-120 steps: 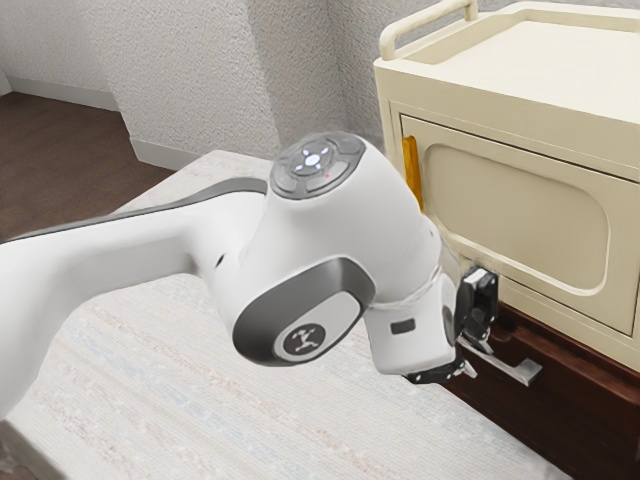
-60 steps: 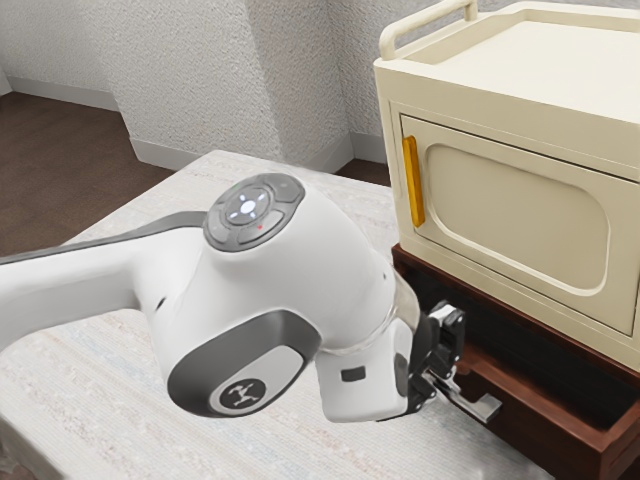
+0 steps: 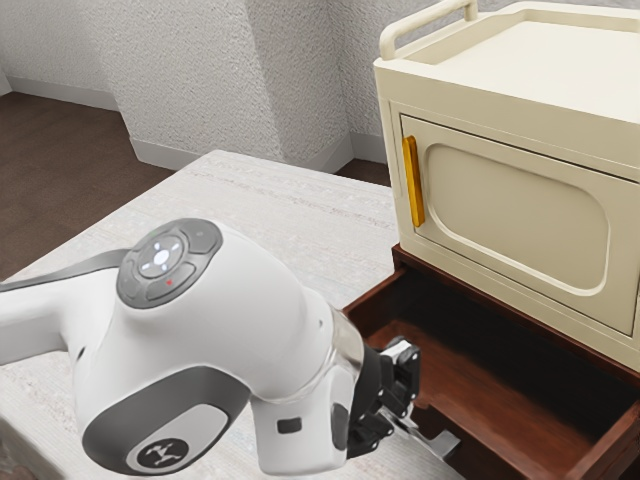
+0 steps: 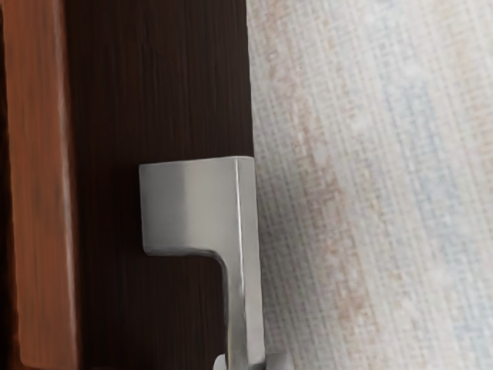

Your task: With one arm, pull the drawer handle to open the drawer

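The end effector (image 3: 405, 412) is closed on the drawer handle (image 3: 434, 440), its fingertips (image 4: 280, 361) bearing on the bar from both sides. That handle sits on the near face of the drawer (image 3: 500, 410), low under the cream cabinet (image 3: 515, 215), toward the exterior view's right. The drawer stands well out, its inside exposed, so the opening looks largely done; I cannot tell how much travel is left.

To finish well, keep the grip snug and draw straight along the drawer's own slide, away from the cabinet, level with the counter (image 3: 285, 215). Go slowly, since the end stop could come abruptly and jerk the bar loose. A sideways or upward pull may bind the runners or let the smooth metal slip. Once it is out, ease the pull off, then spread the fingers and back clear without nudging the drawer inward.
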Robot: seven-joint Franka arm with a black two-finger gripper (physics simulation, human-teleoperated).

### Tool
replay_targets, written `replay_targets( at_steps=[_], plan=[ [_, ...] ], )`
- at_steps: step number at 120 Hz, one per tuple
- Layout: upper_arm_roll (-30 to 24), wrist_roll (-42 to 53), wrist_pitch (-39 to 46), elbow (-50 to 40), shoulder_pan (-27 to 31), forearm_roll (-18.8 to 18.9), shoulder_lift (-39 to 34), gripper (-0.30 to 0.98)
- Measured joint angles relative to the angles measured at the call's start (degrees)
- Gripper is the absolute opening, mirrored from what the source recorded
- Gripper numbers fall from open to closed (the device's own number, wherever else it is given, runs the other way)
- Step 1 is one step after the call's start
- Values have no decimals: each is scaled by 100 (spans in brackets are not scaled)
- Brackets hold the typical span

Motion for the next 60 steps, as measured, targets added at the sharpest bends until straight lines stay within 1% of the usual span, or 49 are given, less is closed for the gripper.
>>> replay_targets(
  at_steps=[28,60],
  plan=[
    [-4,-24,4,-338,-19,-119,-322,-7],
    [-3,-44,-11,-673,-169,-231,-719,-8]
  ],
)
